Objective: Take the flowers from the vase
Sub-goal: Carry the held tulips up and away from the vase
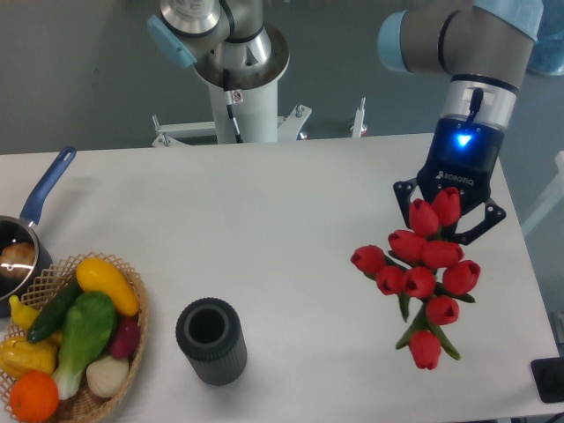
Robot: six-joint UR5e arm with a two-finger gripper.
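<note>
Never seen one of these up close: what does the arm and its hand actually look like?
The arm is fat grey tubing with pale blue caps at the joints. Its wrist is silver and black with a glowing blue light and small white lettering. The gripper is black, with angular black fingers.

Bench (291,203): basket (46,286) of produce at front left, pot (22,242) behind it, vase (210,341) just right of basket; flowers (421,269) far right, under the tool (448,225).
</note>
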